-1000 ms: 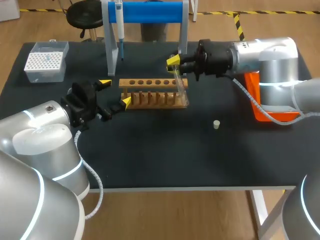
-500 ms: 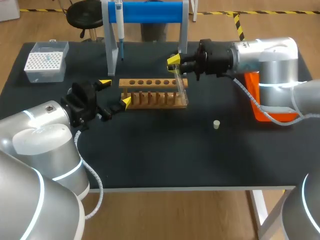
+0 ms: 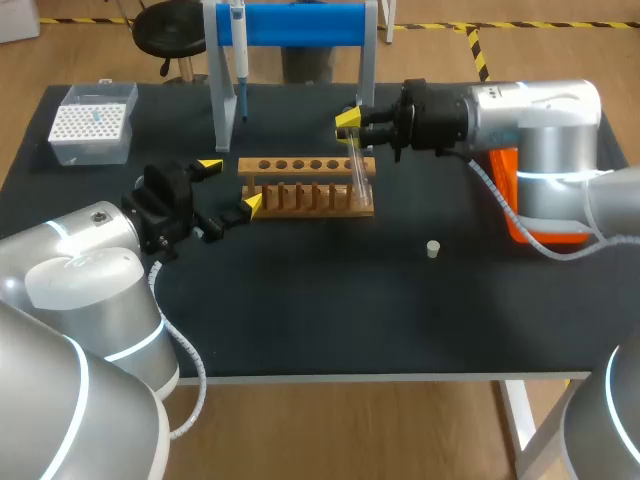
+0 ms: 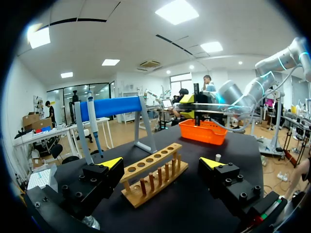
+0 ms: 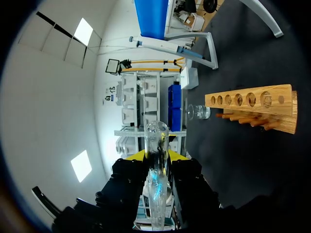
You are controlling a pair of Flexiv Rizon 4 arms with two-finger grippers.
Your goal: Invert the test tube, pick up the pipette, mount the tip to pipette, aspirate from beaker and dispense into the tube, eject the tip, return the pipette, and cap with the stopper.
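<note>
- Head view: right gripper is clamped on the far part of the test tube. The tube is nearly level, in the air above the right end of the wooden rack.
- Left gripper: fingers wide apart, nothing held, just off the rack's left end.
- Pipette hangs on the blue stand at the far edge of the worktop.
- Tip box is in the far-left corner. Orange tray is at the right edge, mostly behind the right arm.
- Stopper stands toward the right edge, well apart from the rack and from the near edge.
- Any print on the pipette or tip box is too small to read.
- Left wrist view: left gripper is spread, with the rack ahead between the fingers and touching neither. The stopper and tray lie beyond, and the stand is behind the rack.
- Right wrist view: right gripper has both fingers on the tube, which runs out ahead of the tips. The rack lies off to one side, apart from the tube. A beaker is just past the rack's far end.
</note>
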